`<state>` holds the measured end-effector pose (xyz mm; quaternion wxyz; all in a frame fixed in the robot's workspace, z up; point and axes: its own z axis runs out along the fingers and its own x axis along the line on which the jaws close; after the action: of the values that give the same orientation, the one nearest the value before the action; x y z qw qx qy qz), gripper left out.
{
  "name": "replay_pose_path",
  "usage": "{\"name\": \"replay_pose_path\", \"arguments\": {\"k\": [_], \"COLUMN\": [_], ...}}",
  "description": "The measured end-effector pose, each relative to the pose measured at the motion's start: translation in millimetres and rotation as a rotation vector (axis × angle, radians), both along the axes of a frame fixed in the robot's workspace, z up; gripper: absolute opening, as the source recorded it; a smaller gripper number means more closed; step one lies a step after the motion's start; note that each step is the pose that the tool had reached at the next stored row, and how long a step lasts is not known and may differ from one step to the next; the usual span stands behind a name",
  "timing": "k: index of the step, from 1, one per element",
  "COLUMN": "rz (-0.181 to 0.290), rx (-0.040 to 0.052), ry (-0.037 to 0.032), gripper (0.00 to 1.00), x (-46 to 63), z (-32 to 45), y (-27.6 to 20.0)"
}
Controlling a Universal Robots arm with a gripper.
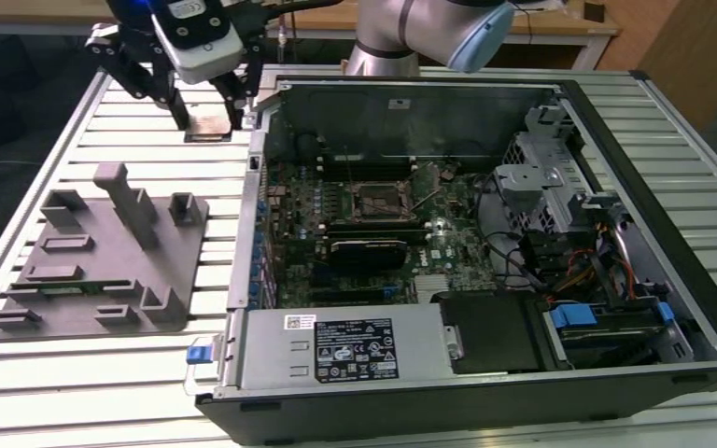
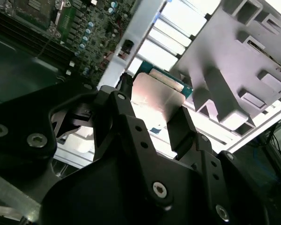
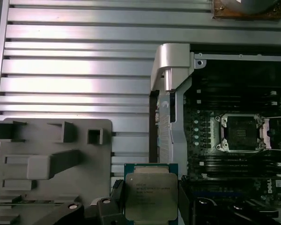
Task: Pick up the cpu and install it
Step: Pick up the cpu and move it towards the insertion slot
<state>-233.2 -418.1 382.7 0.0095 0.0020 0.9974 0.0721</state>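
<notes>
Ribbed silver aluminium table (image 1: 35, 373) with long slats carries everything. Nearest in the exterior view lies a large black computer case (image 1: 701, 280), open on its side, with a grey metal box bearing a white label (image 1: 333, 347) along its near edge. Beyond that comes the green motherboard (image 1: 446, 243), and on it the black square socket frame (image 1: 377, 198), which looks open and bare inside. On the exterior view's left, apart from the case, sits a grey moulded plastic holder with upright posts and slots (image 1: 97, 271). Farthest back, just outside the case's far corner, hangs the black two-finger gripper (image 1: 213, 119) of a silver robot arm (image 1: 396, 28). Its fingers are clamped on two opposite edges of the cpu (image 3: 151, 192), a small flat square chip with a silvery metal top and thin green rim, which appears to be held level and clear of the table, well apart from the socket. Carrying it well seems to call for an even grip on the edges only, a level chip, and enough height over the case wall.
</notes>
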Motion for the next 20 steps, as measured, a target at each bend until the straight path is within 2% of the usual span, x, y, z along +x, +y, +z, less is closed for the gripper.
{"name": "replay_pose_path", "arguments": {"k": [20], "rz": [0.000], "rx": [0.0000], "ry": [0.0110], "gripper": [0.54], "x": [80.6], "z": [0.0], "y": [0.0]}}
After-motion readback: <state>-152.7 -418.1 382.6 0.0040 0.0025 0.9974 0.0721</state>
